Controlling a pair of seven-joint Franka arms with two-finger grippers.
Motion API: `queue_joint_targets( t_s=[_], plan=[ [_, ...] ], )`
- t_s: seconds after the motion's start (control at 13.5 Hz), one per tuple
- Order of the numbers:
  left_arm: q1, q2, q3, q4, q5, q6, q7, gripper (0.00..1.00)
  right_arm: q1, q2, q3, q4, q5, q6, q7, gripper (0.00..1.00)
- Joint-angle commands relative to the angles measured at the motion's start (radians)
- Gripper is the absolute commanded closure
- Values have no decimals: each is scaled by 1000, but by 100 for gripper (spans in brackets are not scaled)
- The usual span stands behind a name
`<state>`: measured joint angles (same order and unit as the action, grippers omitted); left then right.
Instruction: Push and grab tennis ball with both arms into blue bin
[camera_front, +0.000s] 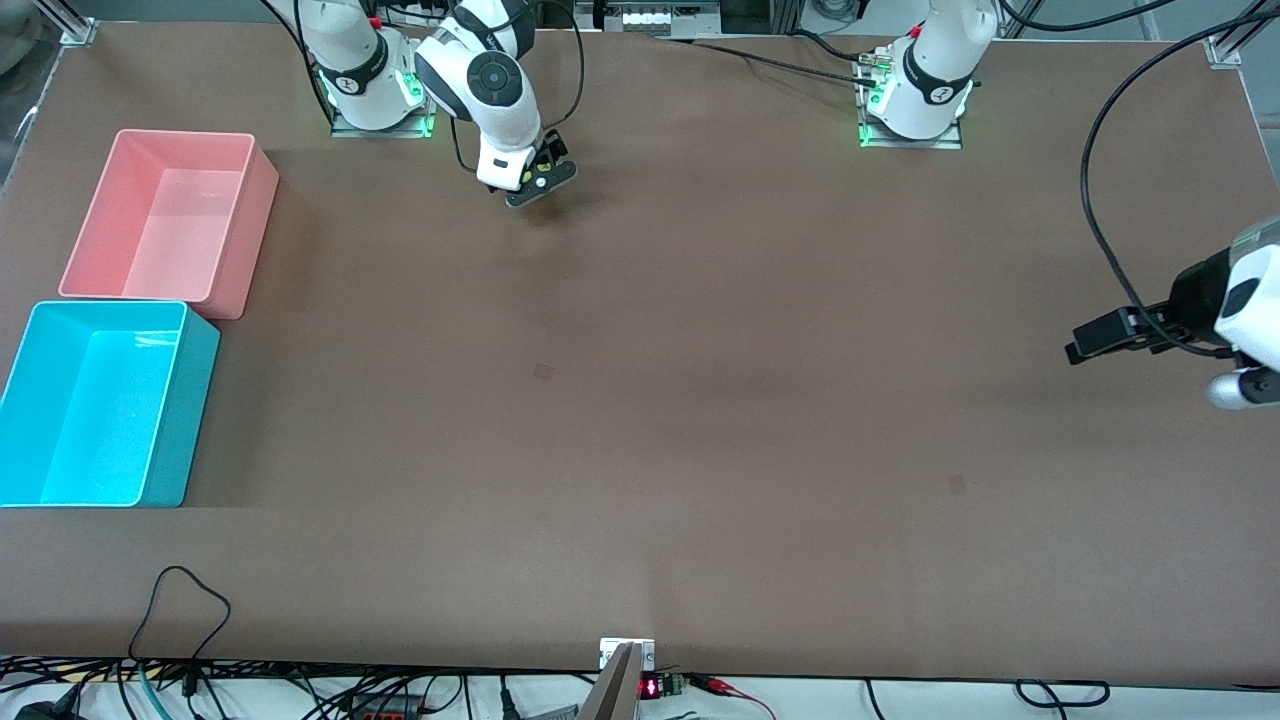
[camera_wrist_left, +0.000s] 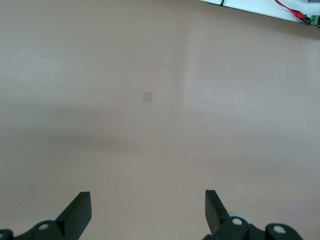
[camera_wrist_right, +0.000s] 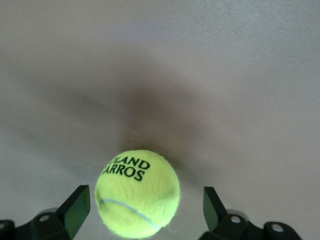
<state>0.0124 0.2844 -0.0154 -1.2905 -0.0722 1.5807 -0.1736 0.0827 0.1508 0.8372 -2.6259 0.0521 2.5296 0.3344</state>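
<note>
The tennis ball (camera_wrist_right: 137, 192), yellow-green with black lettering, sits between the open fingers of my right gripper (camera_wrist_right: 145, 196), close to one finger and with a gap to the other. In the front view my right gripper (camera_front: 540, 180) is low over the table near the right arm's base, and the ball is mostly hidden by it. My left gripper (camera_front: 1085, 345) is open and empty at the left arm's end of the table; its wrist view (camera_wrist_left: 147, 200) shows mostly bare table. The blue bin (camera_front: 185, 420) stands at the right arm's end, nearest the front camera.
A pink bin (camera_front: 245, 240) stands against the blue bin, farther from the front camera. A black cable (camera_front: 180, 600) loops onto the table at its front edge. A cable (camera_front: 1095, 200) hangs over the table near the left arm.
</note>
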Motion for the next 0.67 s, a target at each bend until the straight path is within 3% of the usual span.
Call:
queue_joint_targets(
  t_s=[0.0, 0.15, 0.45, 0.59],
  plan=[
    [-15, -62, 26, -81, -3, 4, 61, 0, 17, 27, -10, 15, -3, -5, 12, 0],
    [-15, -79, 23, -95, 27, 1, 109, 0, 17, 30, -10, 15, -3, -3, 12, 0],
    [-15, -204, 18, -284, 32, 74, 126, 0, 25, 39, -10, 15, -5, 12, 11, 0],
    [-17, -214, 18, -297, 31, 76, 126, 0, 26, 46, -10, 14, -5, 31, 11, 0]
  ],
)
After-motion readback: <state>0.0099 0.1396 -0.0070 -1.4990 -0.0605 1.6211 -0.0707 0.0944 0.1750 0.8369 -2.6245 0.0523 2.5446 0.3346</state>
